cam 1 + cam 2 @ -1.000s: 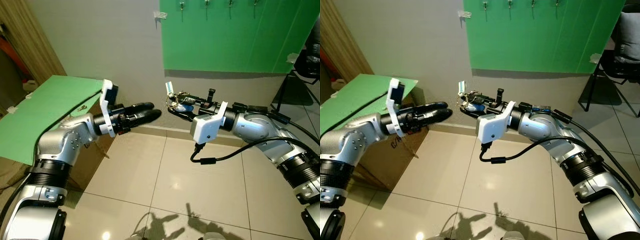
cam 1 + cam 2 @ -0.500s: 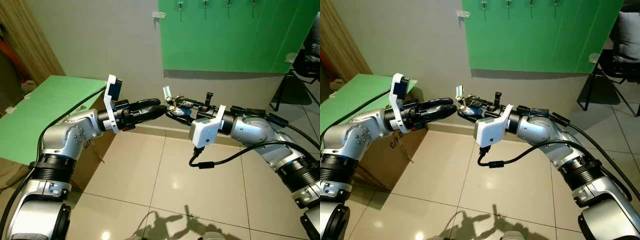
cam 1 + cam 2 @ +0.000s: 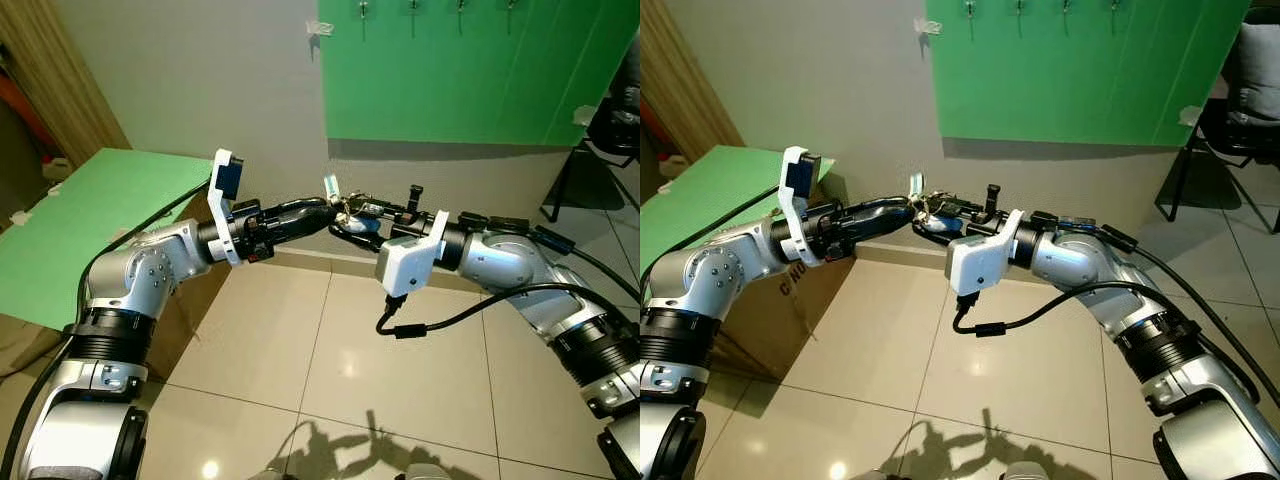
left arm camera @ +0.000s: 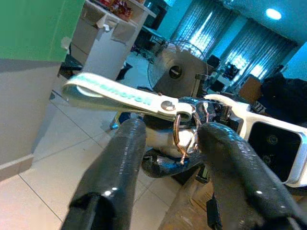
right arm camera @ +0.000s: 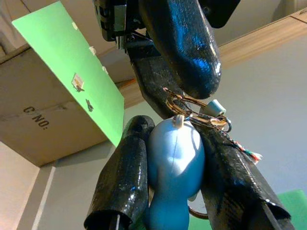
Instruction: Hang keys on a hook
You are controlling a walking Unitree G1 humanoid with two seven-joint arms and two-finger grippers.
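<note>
A: Where are the keys (image 3: 352, 209)?
B: At the centre of the frame, above the tiled floor (image 3: 330, 350), between the two arms. The right tool (image 5: 175, 167) is clenched on the blue fob (image 5: 175, 163); in the right wrist view the fob sits pressed between its two black fingers (image 5: 125, 167), with the brass rings (image 5: 192, 112) at its top end.

A: And the left tool (image 3: 322, 210)?
B: It reaches in from the left of the frame and meets the bunch. In the left wrist view its fingers (image 4: 117, 163) stand apart, one on each side of a copper ring (image 4: 181, 139), so it is released. A pale green strap (image 4: 115, 93) lies across the gap, just above the fingertips. The ring hangs between the fingers; whether it touches either I cannot tell.

A: Do the two tools touch?
B: They overlap at the bunch. In the right wrist view a black finger of the left tool lies right over the rings.

A: Where are the hooks (image 3: 412, 8)?
B: At the top edge of the frame, in a row on the green panel (image 3: 450, 80) on the wall, well above the keys.

A: What else stands near?
B: A green-topped cardboard box (image 3: 770, 300) at left, under the left arm, and a dark chair (image 3: 1230, 110) at the right edge.
</note>
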